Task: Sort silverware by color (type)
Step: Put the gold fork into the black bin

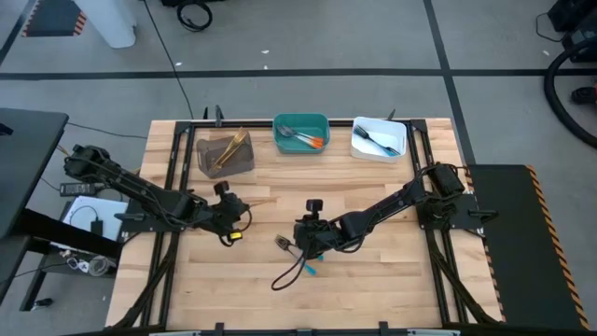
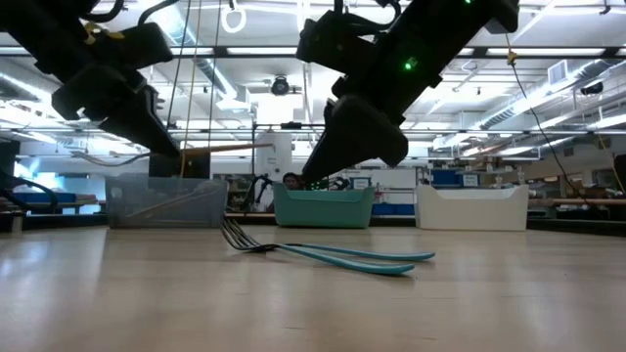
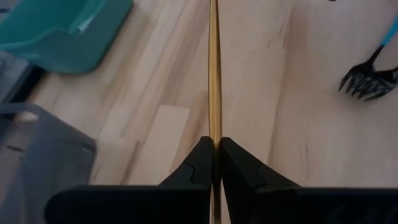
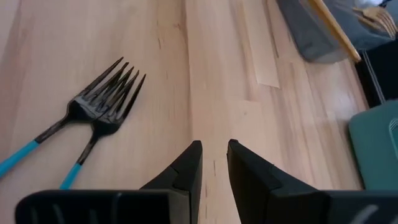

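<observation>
Nearest the low camera lie two blue-handled forks flat on the bench, side by side with dark tines together, about midway across it and toward its front edge. They look light, stiff and smooth (likely to skate on the wood), so I would pinch one across the slim handle, not at the tines. The right gripper hangs just beside them, fingers a narrow gap apart and holding nothing. The left gripper, left of centre on the bench, is clamped on a thin gold utensil whose shaft juts straight out ahead. Along the back edge stand the grey bin with gold pieces, the teal bin with orange-handled ones, and the white bin with dark ones.
</observation>
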Controlling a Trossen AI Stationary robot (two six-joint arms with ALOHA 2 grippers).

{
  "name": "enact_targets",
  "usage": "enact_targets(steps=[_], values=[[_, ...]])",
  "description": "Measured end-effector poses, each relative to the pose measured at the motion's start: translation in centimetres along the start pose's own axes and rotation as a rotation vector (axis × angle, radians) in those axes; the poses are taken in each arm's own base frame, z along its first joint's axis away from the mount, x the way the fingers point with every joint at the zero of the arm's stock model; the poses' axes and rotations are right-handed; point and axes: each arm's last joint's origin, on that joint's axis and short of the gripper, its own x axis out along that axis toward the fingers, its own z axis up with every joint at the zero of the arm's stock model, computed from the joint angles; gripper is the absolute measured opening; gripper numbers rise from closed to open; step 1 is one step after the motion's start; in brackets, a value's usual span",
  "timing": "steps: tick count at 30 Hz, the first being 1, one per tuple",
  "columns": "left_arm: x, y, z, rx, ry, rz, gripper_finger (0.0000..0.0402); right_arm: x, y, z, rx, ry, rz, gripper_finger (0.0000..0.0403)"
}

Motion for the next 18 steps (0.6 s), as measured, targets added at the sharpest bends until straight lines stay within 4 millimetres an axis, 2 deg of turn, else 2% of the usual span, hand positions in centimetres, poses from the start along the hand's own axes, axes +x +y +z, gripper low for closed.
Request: enact_targets(steps=[11,18], values=[[-0.3,0.3,0.4,0.102,-0.045,0.058,0.0024,0.3,-0.4,0.7,-0.022,-0.059,-0.010,0.0083],[0.2,1.3,0.3,0.136,-0.033,0.126,0.0024,0.0,-0.1,0.7,-0.057,-0.063,0.004,0.0083]])
